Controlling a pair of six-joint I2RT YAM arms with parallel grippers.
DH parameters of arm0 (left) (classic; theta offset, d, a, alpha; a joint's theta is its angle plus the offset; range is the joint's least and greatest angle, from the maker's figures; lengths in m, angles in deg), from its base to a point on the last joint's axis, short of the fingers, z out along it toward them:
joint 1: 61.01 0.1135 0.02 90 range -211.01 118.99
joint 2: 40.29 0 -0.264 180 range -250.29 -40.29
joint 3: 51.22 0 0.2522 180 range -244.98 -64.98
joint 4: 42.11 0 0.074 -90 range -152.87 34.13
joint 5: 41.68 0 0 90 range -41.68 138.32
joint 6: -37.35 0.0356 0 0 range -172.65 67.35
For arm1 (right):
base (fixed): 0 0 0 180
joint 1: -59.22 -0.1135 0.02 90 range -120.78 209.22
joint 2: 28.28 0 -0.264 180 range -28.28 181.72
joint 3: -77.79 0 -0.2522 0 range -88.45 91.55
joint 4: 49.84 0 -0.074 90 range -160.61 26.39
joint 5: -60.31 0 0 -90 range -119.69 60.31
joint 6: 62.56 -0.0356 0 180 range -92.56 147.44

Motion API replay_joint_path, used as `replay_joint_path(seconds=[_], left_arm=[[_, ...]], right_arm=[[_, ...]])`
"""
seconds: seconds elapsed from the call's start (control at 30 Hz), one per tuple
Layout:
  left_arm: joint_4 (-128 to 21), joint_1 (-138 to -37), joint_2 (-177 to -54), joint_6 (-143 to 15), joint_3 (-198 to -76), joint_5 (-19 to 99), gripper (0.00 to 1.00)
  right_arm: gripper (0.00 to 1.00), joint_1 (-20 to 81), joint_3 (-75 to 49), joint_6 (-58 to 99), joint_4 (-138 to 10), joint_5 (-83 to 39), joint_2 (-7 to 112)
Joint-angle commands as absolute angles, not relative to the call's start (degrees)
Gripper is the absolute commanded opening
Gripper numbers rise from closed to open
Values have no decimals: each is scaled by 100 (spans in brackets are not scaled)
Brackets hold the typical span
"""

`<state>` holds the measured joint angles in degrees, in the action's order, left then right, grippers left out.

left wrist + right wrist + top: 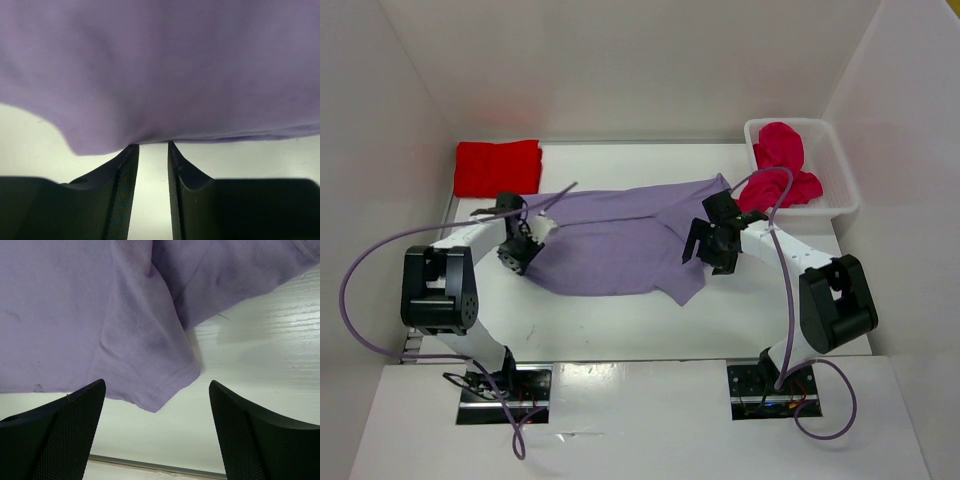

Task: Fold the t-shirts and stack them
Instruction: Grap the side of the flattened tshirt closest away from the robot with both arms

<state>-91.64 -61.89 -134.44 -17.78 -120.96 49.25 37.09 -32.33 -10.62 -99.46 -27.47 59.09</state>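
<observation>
A pale lavender t-shirt (610, 250) lies spread flat across the middle of the table. My left gripper (528, 243) sits at its left edge. In the left wrist view the fingers stand a little apart with bare table between them, and their tips are in plain view at the lavender cloth's edge. My right gripper (705, 245) hovers wide open over the shirt's right side; a sleeve hem (165, 375) lies below, between its fingers (157, 390), untouched. A bright red t-shirt (498, 167) rests folded at the back left. A crimson t-shirt (782, 165) is crumpled in the bin.
The white plastic bin (842, 170) stands at the back right against the wall. White walls close the table in on three sides. Purple cables loop from both arms over the near table.
</observation>
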Motion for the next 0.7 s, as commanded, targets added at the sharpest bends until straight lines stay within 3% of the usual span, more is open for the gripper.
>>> replay_joint_path(seconds=[0.0,0.2,0.67], left_arm=[[-9603,-5557,-13617,-2258,-12421,3963,37],[-9480,-5073,-14153,-2426,-12299,4182,37],[-9357,-4651,-14215,-2531,-13124,3479,42]], right_arm=[[89,3664,-3334,-1132,-9753,-2767,5742],[89,3664,-3387,-1132,-9692,-2767,5741],[89,3611,-3501,-1132,-9692,-2820,5741]])
